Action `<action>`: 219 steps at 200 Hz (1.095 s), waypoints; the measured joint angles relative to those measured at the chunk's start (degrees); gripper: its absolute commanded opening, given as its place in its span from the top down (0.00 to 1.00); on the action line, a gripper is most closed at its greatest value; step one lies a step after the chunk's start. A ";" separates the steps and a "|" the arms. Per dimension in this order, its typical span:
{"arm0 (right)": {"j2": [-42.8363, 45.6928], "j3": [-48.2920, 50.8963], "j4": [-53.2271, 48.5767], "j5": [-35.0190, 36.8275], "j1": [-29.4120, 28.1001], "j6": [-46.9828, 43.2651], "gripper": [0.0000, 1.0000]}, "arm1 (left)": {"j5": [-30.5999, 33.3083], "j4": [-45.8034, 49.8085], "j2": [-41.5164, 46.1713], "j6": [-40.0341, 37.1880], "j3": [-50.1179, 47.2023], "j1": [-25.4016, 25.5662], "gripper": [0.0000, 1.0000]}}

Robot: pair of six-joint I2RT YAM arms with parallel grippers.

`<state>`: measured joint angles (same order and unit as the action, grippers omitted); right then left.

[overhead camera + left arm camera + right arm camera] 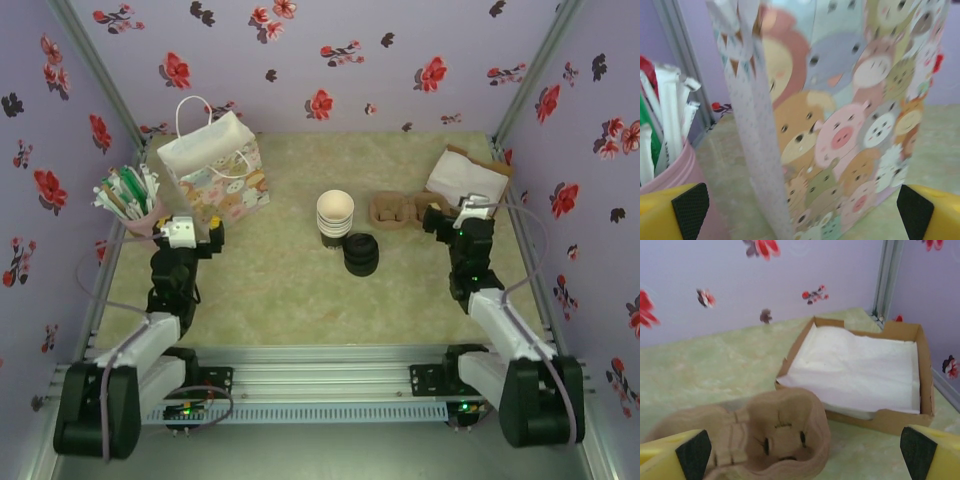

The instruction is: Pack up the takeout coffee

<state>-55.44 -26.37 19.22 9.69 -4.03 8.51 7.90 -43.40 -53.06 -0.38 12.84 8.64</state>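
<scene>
Two coffee parts stand centrally: stacked paper cups (335, 212), cream inside, dark-sided, beside a ribbed black plastic lid pile (361, 253). Left gripper (800, 210) and right gripper (800, 452): jaws fully apart, empty

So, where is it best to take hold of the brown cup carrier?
The cup carrier lies flat with its wells open upward, so probably grip the thin wall of the nearest well from above, one finger inside and one outside.

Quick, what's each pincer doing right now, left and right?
Left pincer: open, holding nothing, facing the gift bag.
Right pincer: open, holding nothing, facing the cup carrier.
</scene>
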 measured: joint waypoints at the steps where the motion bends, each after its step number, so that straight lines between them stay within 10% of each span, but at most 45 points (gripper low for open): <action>1: 0.26 -0.17 -0.37 -0.02 0.00 0.24 0.01 | 0.02 0.37 0.28 0.13 0.13 0.11 0.01; 108: 9.22 -21.66 -46.80 -5.03 0.31 19.89 0.01 | -14.34 46.18 14.62 32.70 25.42 3.54 0.01; 176: -1.73 -28.06 -50.49 -19.61 -1.88 22.82 0.22 | -23.32 48.78 11.45 43.34 21.86 4.17 0.01; 219: -11.08 -36.61 -54.25 -20.13 -9.92 22.08 0.30 | -25.14 47.30 0.39 45.83 21.97 13.11 0.01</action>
<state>-66.52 -62.98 -35.03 -10.44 -13.96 30.59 -17.23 3.90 -52.66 45.45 34.81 21.76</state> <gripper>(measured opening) 0.724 0.993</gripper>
